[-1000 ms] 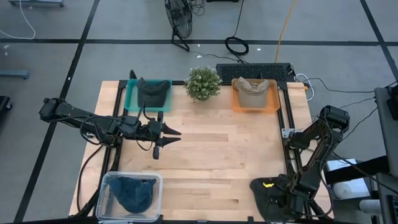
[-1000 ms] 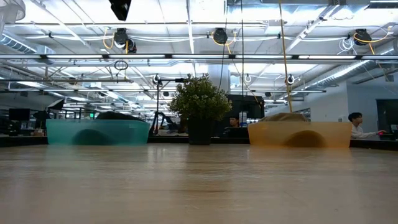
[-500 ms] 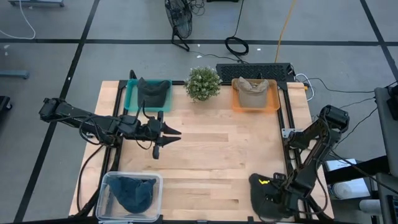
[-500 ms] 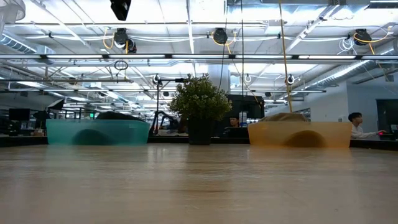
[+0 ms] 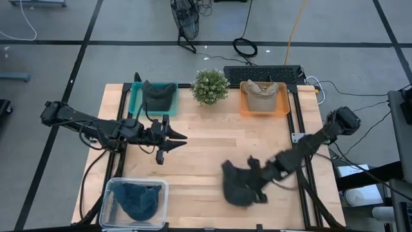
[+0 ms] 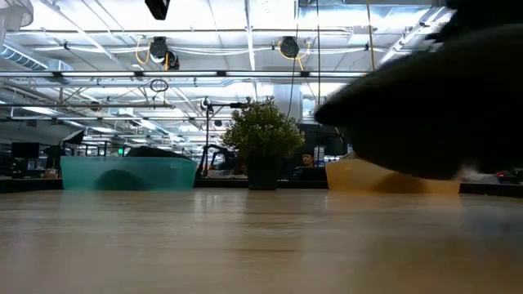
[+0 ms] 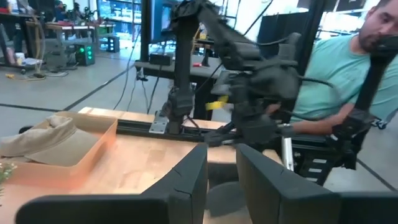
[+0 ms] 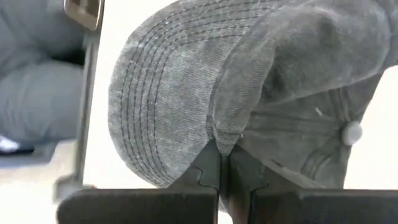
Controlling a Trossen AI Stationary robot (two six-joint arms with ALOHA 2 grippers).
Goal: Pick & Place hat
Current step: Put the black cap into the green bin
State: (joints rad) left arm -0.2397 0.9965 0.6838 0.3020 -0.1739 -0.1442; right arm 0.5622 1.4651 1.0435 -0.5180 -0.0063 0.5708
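A dark grey hat (image 5: 237, 185) hangs over the table's near middle, with my right gripper (image 5: 256, 175) shut on it. In the right wrist view its stitched brim (image 8: 168, 93) and crown fill the picture. In the low view it is a dark blur (image 6: 425, 106) above the tabletop. My left gripper (image 5: 180, 140) waits open and level over the table's left middle, with nothing between its fingers (image 7: 193, 177). My right gripper pinches the hat between its two fingers at the fold where the brim meets the crown (image 8: 219, 134). The fingers slant down, coming from the table's right side. The hat hangs beyond the fingertips, lifted clear of the table.
A teal bin (image 5: 136, 103) with a dark hat and an orange bin (image 5: 246, 106) with a tan hat stand at the far edge, a potted plant (image 5: 210, 86) between them. A clear bin (image 5: 111, 193) with a blue hat sits near left. A person (image 7: 329, 68) sits beyond the right edge.
My right gripper has swung from the table's near right corner toward the near middle, rising and turning as it went. The dark grey hat, which lay at that corner, has come with it, lifted clear of the surface.
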